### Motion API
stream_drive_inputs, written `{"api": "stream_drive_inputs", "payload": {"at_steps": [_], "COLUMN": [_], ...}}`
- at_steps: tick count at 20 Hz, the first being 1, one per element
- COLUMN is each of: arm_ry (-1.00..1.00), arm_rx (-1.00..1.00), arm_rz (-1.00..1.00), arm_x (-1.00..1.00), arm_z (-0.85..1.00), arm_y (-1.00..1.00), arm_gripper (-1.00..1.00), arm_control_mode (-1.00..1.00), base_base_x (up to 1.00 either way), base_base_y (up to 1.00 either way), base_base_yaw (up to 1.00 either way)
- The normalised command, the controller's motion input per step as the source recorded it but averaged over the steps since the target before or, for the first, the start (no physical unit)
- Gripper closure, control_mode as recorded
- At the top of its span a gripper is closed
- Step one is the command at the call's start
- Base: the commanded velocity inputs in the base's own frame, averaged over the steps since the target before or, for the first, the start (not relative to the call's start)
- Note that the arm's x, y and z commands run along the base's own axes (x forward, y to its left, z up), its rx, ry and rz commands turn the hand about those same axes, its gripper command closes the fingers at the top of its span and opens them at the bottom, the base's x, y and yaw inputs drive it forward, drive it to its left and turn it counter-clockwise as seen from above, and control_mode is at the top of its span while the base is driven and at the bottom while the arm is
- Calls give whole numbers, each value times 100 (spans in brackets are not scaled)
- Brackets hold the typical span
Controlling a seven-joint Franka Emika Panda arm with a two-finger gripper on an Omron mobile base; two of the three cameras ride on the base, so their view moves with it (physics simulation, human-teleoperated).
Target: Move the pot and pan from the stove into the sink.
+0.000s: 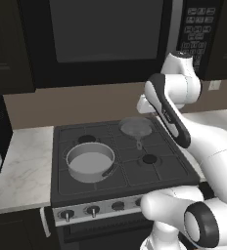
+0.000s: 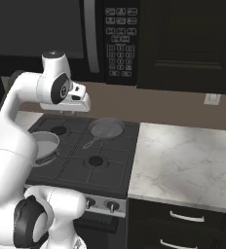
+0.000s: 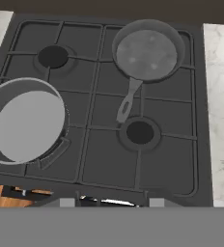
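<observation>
Pot (image 3: 24, 120) sits front-left on the stove (image 3: 167, 159); pan (image 3: 147, 50) behind-right, best approached from above; end effector state cannot be told.

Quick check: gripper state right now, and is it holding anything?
Gripper: high above the stove, holding nothing; open or shut cannot be told. Pot and pan sit untouched on the grates.

Even soft light, faint shadows, coarse render.
</observation>
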Motion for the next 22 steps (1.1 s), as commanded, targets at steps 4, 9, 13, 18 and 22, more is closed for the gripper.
{"api": "stream_drive_inputs", "payload": {"at_steps": [4,9,13,18,22], "arm_ry": [0,0,-1,-5,-7], "arm_rx": [0,1,2,0,0], "arm_rz": [0,1,0,-6,-12], "arm_x": [-17,-36,-29,-7,0], "arm_z": [0,0,0,-5,-10], "arm_y": [0,4,19,50,63], "arm_gripper": [-100,-100,-100,-100,-100], "arm_control_mode": [-100,-100,-100,-100,-100], "base_base_x": [0,0,0,0,0], "base_base_y": [0,0,0,0,0], "base_base_yaw": [0,0,0,0,0]}}
